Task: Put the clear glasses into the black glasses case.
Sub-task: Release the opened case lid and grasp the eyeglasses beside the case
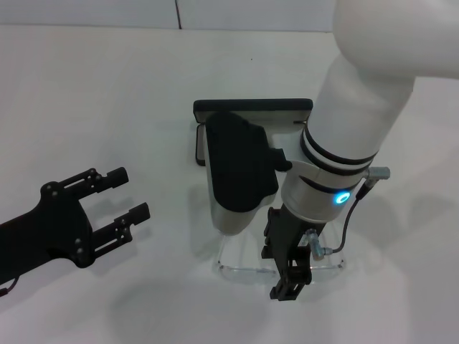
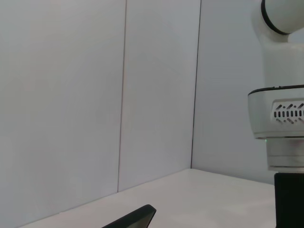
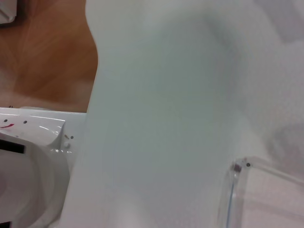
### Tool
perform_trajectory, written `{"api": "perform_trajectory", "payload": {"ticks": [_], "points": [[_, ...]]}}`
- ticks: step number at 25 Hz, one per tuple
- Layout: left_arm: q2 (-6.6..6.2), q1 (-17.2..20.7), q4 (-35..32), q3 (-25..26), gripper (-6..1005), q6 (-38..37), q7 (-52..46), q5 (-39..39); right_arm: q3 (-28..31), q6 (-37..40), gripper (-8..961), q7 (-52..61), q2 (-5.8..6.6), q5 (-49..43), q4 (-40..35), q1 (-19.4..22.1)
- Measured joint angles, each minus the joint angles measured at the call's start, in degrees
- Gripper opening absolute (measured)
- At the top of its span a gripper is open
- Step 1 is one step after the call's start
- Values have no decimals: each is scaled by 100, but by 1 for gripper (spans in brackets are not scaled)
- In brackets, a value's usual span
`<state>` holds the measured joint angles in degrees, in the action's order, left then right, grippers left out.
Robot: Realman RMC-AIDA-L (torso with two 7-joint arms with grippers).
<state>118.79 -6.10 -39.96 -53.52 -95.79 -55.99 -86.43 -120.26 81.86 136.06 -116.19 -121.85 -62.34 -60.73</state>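
No writing is legible anywhere. Your right gripper [image 1: 290, 276] sits on the glasses [image 1: 247, 269], just in front of the case [image 1: 252, 107]; I cannot tell its grip. The right wrist view shows the frame corner [image 3: 235, 190]. Your left gripper [image 1: 122, 201] waits released, well left of the case.

1. Bright, even light falls from above; the white table [image 1: 107, 93] is nearly washed out.
2. Soft grey shadows lie under the left gripper [image 1: 118, 204] and beside the right arm [image 1: 351, 136].
3. A blue light [image 1: 343, 198] glows on that arm's wrist.
4. The right wrist view is hazy and out of focus; the clear glasses [image 3: 237, 190] show an edge.
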Motion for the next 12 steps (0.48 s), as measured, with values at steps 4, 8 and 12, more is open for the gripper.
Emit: {"api": "perform_trajectory", "payload": {"ticks": [4,8,12], "points": [[3,-5,-3,0,570,17,1,-10,-44,-37,465,-31,0,3,9,1],[4,-5,-7,0,568,18,1,-11,-62,-73,452,-41,0,-4,42,5],[4,-6,-12,0,567,18,1,-11,-33,-103,380,-28,0,-35,74,37]]}}
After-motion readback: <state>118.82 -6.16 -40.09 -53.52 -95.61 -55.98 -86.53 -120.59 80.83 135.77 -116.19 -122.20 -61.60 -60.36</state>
